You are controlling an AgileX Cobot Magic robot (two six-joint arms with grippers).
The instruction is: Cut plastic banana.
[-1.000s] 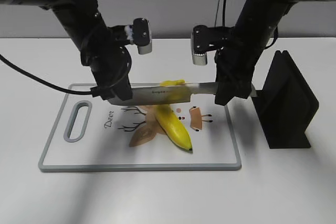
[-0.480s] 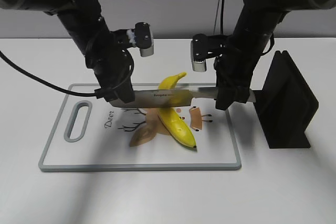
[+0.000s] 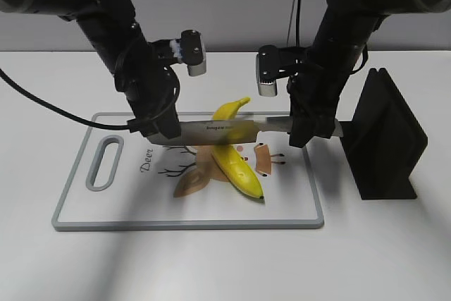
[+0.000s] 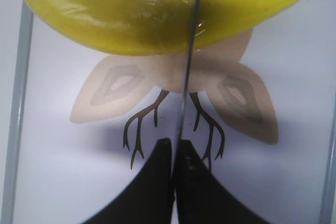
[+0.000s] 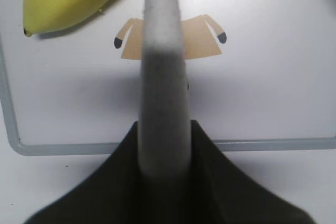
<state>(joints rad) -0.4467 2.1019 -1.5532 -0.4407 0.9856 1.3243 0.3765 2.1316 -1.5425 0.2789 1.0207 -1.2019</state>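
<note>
The yellow plastic banana (image 3: 236,156) lies on the white cutting board (image 3: 77,209), its stem end tilted up at the back. A steel knife (image 3: 225,129) lies level across the banana's middle. My left gripper (image 3: 161,130) is shut on the blade's tip. My right gripper (image 3: 310,130) is shut on the grey handle. In the left wrist view the blade edge (image 4: 189,61) runs across the banana (image 4: 105,22), held between the fingers (image 4: 174,145). In the right wrist view the handle (image 5: 163,82) sits between the fingers (image 5: 163,145), and the banana's dark tip end (image 5: 68,1) shows at upper left.
The board has a grey rim, a handle slot (image 3: 104,163) at its left and a printed deer drawing. A black knife holder (image 3: 384,139) stands right of the board on the white table.
Since one second ago the knife has come down onto the banana and the banana's stem end has tipped up behind the blade. Nothing moved in the last half second.
</note>
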